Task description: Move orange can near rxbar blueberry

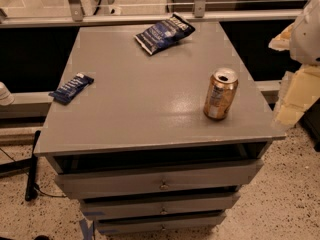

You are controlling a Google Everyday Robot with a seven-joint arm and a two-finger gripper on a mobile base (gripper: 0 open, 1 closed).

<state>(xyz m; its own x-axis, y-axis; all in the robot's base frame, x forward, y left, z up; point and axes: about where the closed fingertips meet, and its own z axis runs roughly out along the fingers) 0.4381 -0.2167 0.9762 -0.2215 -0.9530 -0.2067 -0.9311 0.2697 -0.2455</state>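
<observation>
The orange can [220,94] stands upright on the right side of the grey table top [150,104], near its front right corner, with its opened silver top facing up. The rxbar blueberry [72,88], a slim dark blue wrapper with white lettering, lies flat at the table's left edge, far from the can. My gripper [287,84], with pale yellowish pads, hangs at the right edge of the view, just off the table's right side and a little to the right of the can. It holds nothing.
A crinkled dark blue chip bag [164,33] lies at the back middle of the table. The table is a cabinet with drawers [160,181] below. A glass railing [150,14] runs behind it. A black cable [31,169] lies on the speckled floor at the left.
</observation>
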